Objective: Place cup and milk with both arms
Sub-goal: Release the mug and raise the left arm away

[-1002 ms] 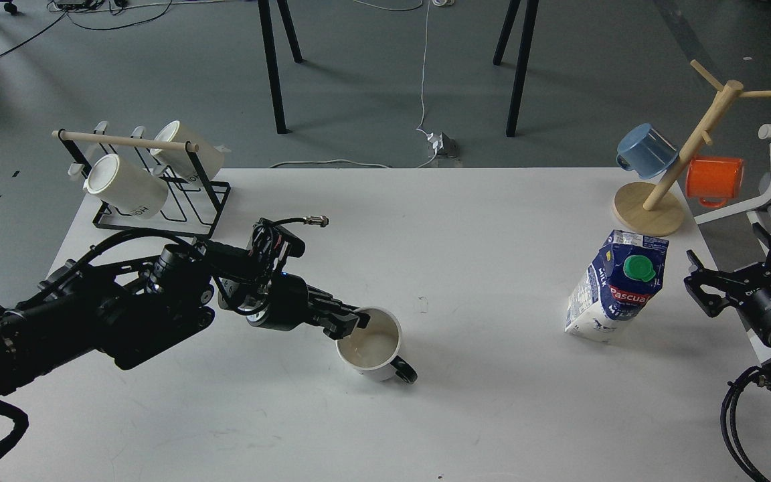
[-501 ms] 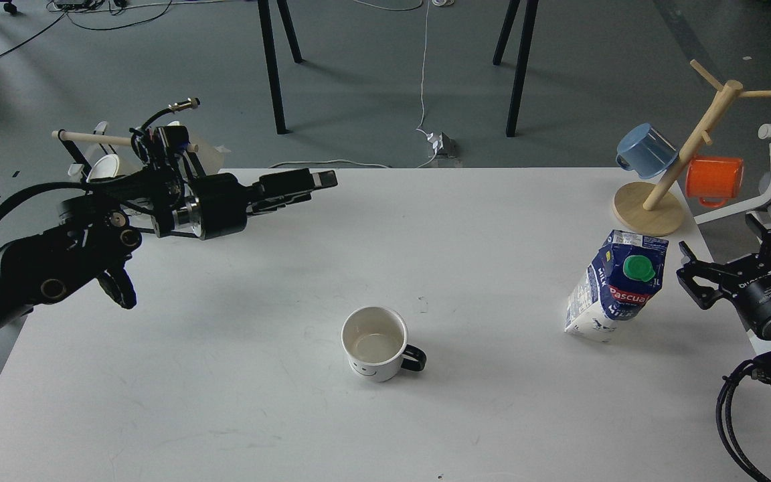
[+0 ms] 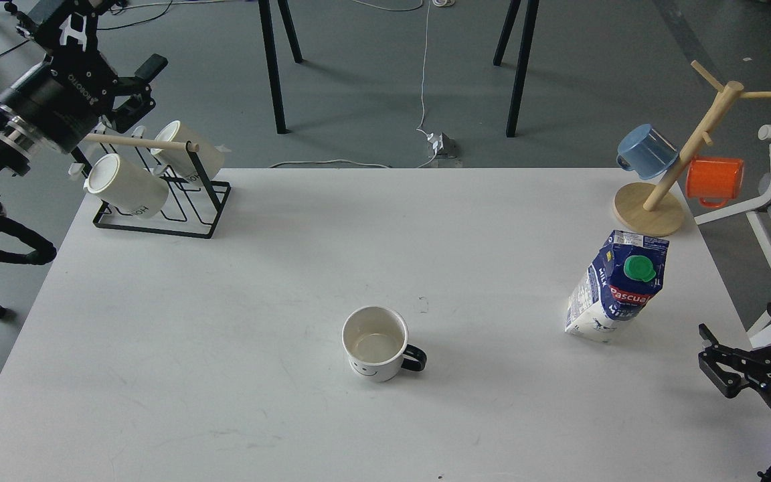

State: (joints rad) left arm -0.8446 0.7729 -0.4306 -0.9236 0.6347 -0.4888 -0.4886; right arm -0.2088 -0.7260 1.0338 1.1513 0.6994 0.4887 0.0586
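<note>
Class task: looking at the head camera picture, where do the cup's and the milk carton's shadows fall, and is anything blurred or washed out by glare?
Head view: soft, diffuse light; the cup and the milk each cast a faint shadow to their right on the white table. Both are sharp, the carton label readable. No strong glare; the tabletop is bright yet still shows scuffs.

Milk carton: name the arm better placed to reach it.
Right. Its claw sits open at the table's right edge beside the milk carton; the left claw is raised far off, past the mug rack.
</note>
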